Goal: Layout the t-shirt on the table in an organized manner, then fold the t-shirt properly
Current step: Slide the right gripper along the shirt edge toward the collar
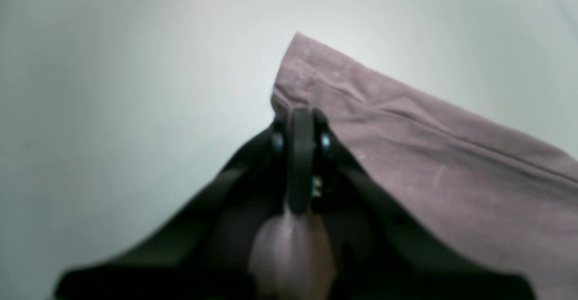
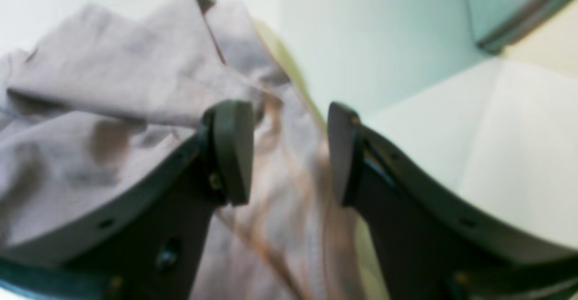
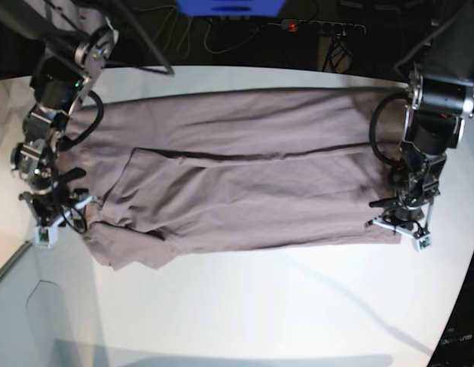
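Spread lengthwise across the far half of the bench (image 3: pixel 245 306), the t-shirt (image 3: pixel 245 176), folded over once. Left gripper (image 1: pixel 300 124) pinched tight on its corner; right gripper (image 2: pixel 289 153) half open over rumpled cloth near the opposite edge. Best to close right on matching corner, then lift both evenly, keeping fabric taut.

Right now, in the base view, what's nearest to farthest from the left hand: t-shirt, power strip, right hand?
1. t-shirt, pinched by the left hand.
2. power strip, at the back.
3. right hand, at the shirt's opposite end.
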Motion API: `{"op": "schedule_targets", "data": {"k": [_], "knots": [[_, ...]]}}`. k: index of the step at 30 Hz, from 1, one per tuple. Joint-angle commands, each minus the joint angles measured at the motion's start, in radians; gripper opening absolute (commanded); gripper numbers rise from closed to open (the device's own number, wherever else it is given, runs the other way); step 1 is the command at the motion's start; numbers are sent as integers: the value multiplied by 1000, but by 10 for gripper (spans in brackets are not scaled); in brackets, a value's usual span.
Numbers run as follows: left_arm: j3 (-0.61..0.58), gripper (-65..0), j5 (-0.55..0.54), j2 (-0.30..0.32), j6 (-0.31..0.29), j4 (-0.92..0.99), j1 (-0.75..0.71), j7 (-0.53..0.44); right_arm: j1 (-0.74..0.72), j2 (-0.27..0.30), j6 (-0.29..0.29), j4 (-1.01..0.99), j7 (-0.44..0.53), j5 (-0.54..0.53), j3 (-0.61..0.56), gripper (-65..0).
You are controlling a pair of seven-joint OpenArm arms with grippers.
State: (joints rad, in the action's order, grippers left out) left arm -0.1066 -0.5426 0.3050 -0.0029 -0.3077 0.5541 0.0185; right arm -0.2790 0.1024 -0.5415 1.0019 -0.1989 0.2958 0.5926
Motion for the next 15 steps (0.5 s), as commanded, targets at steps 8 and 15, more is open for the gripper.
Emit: {"op": "schedule_targets", "data": {"k": [8, 15], "knots": [[0, -649, 2, 10, 2, -8, 22, 2, 113, -20, 8, 21, 22, -11, -1, -379], [0, -649, -1, 10, 2, -8, 22, 7, 191, -39, 8, 39, 22, -11, -1, -379]]}}
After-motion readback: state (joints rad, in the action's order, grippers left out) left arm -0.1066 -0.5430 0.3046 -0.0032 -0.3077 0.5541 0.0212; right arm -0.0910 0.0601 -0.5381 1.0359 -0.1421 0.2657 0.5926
